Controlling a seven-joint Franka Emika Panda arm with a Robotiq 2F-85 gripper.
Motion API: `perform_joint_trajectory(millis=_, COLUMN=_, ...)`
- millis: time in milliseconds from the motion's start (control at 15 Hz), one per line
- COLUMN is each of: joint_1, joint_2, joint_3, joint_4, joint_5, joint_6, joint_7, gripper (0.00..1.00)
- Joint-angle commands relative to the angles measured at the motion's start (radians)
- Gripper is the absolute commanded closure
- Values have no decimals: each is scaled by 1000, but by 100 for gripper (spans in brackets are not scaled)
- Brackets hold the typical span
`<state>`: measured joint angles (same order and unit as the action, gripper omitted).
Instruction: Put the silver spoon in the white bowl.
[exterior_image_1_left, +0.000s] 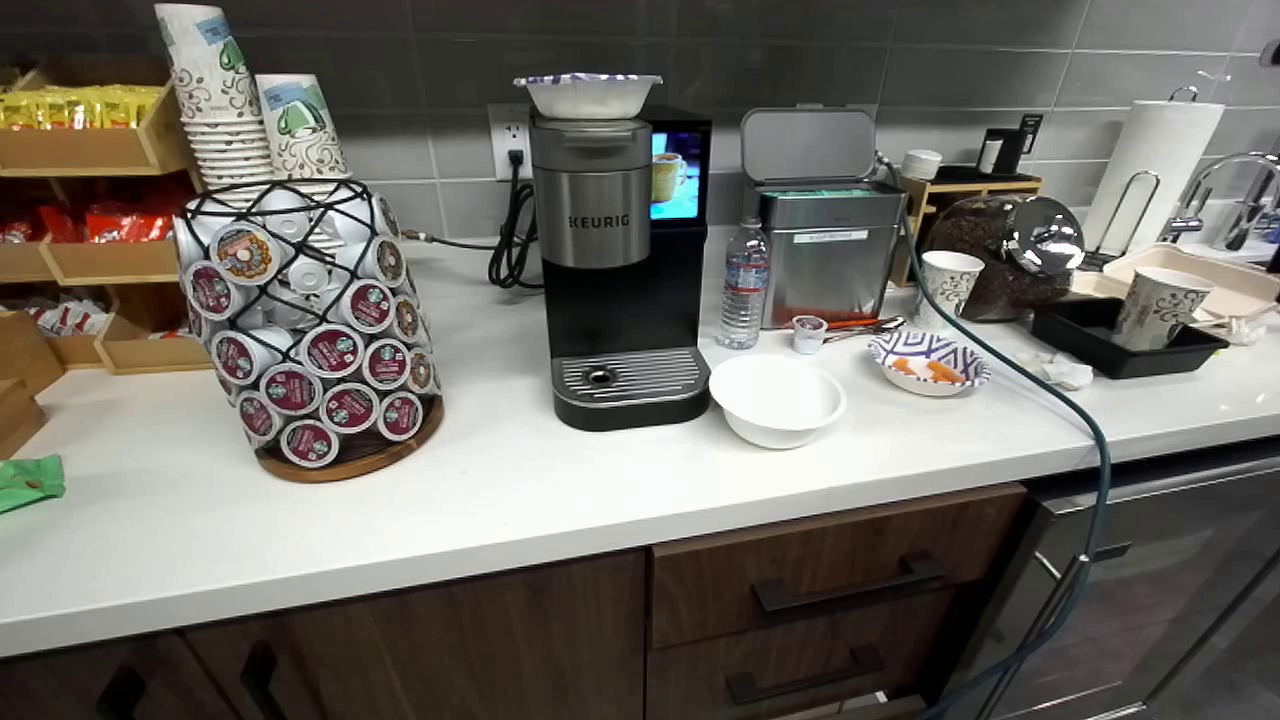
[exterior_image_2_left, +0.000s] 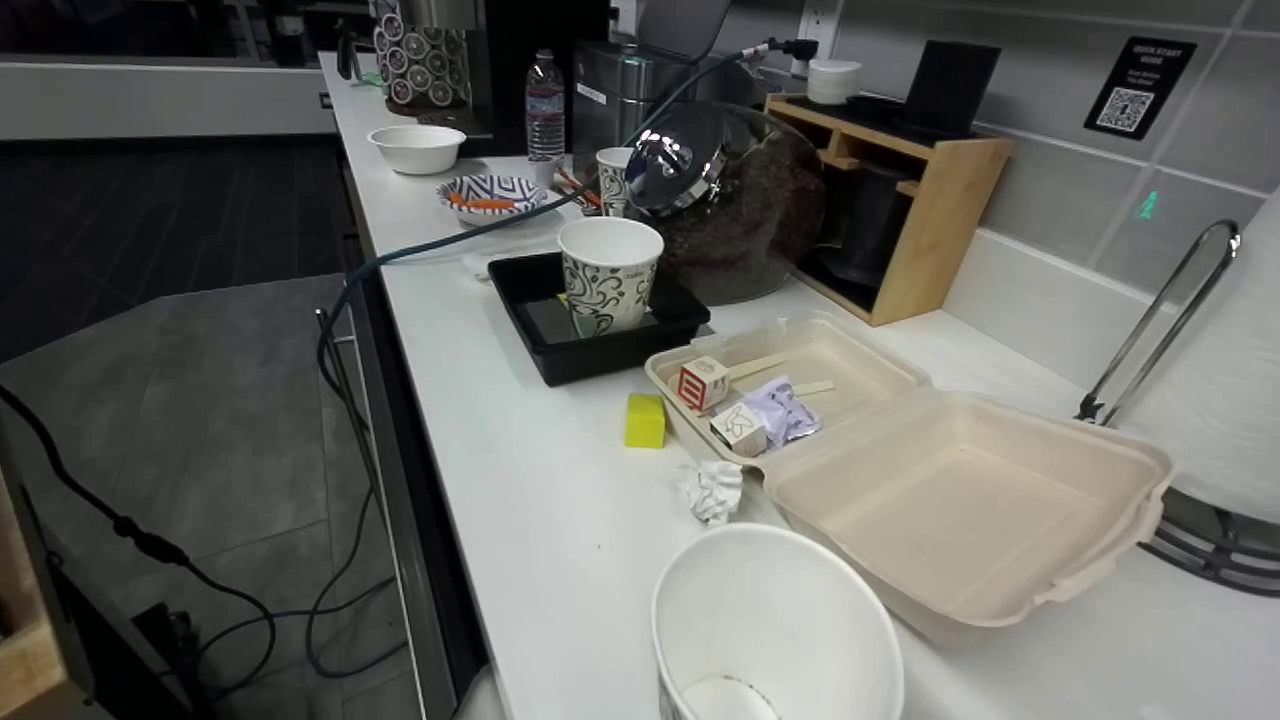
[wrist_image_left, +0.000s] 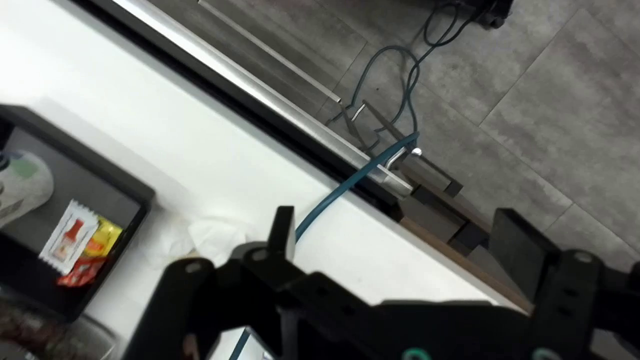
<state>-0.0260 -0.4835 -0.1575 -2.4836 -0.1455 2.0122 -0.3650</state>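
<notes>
White counter (exterior_image_1_left: 490, 490) against grey wall tiles (exterior_image_1_left: 955, 85), grey floor (wrist_image_left: 555, 135) below; the jaws stand wide apart.

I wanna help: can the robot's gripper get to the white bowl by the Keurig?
Maybe yes, from above: nothing covers the white bowl and the gripper is open, though its reach isn't shown and the teal cable could snag.

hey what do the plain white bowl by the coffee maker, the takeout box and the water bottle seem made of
White bowl: smooth, evenly white; perhaps coated paper, foam or plastic, hard to tell.
Takeout box: probably molded fiber, given its matte beige walls and rounded edges.
Water bottle: likely clear plastic, shiny, see-through and ribbed.
</notes>
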Motion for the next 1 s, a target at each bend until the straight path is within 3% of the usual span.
perform_joint_trajectory(millis=0, joint_1=-10, joint_2=145, joint_3=25, joint_4=124, joint_5=-110, joint_6=167, joint_7=-23, gripper=0)
perform_joint_trajectory(millis=133, joint_1=-12, joint_2=237, joint_3=15, joint_4=196, joint_5=-162, joint_6=310, joint_7=-60, gripper=0)
perform_joint_trajectory(millis=267, joint_1=3, joint_2=351, joint_3=-8, joint_4=273, joint_5=-130, joint_6=453, joint_7=-140, gripper=0)
perform_joint_trajectory(millis=467, joint_1=42, joint_2=527, joint_3=-10, joint_4=391, joint_5=81, joint_6=613, joint_7=-346, gripper=0)
perform_joint_trajectory(millis=667, joint_1=12, joint_2=643, joint_3=84, joint_4=511, joint_5=320, joint_6=577, joint_7=-577, gripper=0)
perform_joint_trajectory(millis=867, joint_1=-47, joint_2=712, joint_3=161, joint_4=603, joint_5=391, joint_6=489, joint_7=-734, gripper=0)
perform_joint_trajectory(millis=933, joint_1=-25, joint_2=667, joint_3=150, joint_4=531, joint_5=321, joint_6=558, joint_7=-611, gripper=0)
